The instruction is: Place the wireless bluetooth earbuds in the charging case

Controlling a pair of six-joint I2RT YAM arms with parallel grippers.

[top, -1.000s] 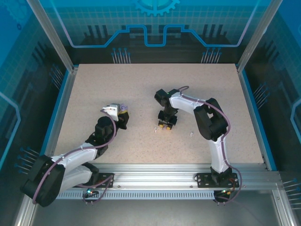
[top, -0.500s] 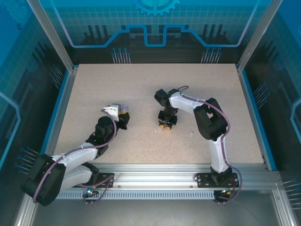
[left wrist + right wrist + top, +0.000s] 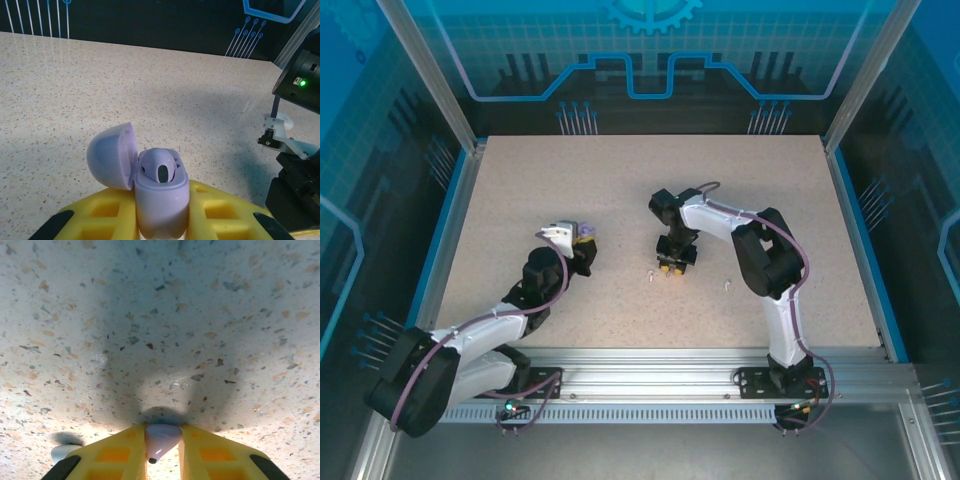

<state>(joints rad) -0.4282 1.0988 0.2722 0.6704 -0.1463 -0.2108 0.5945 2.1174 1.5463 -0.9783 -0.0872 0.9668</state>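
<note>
Gripping the purple charging case (image 3: 161, 192) upright in the left fingers (image 3: 202, 210), lid (image 3: 112, 155) tipped back, seemingly to keep its sockets offered, and pinching a pale earbud (image 3: 161, 436) in the right fingers (image 3: 122, 452) close to the table (image 3: 150, 315), beside a second bud (image 3: 64, 452) lying loose.

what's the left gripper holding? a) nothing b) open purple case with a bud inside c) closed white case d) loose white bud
b: the left gripper clamps the purple case, which stands open with a purple bud seated inside.
</note>
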